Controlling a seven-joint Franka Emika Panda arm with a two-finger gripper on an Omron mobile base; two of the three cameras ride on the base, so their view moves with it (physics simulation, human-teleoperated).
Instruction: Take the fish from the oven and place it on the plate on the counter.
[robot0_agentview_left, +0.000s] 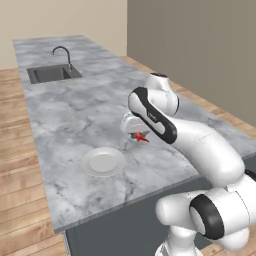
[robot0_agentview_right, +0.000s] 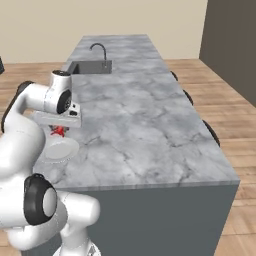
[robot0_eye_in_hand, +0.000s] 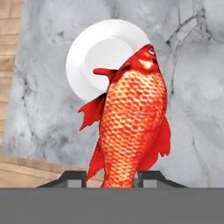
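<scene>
Warm wooden plank flooring (robot0_agentview_left: 15, 165) runs along the left of the left base view and the right of the right base view, a cream wall (robot0_agentview_right: 45, 30) spans the top, and a dark grey-brown wall (robot0_agentview_left: 200, 45) fills the upper right.

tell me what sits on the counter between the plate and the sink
Nothing: in the left base view only bare marble counter lies between the plate and the sink.

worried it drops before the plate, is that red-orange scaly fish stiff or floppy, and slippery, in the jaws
Probably stiff: the red-orange scaly fish juts straight out from the gripper in the hand view, with no visible sag. It looks light, being far smaller than the round white plate. Its glossy scales hint at slipperiness, and the jaws hold only its tail end, so it might pivot or slide.
</scene>
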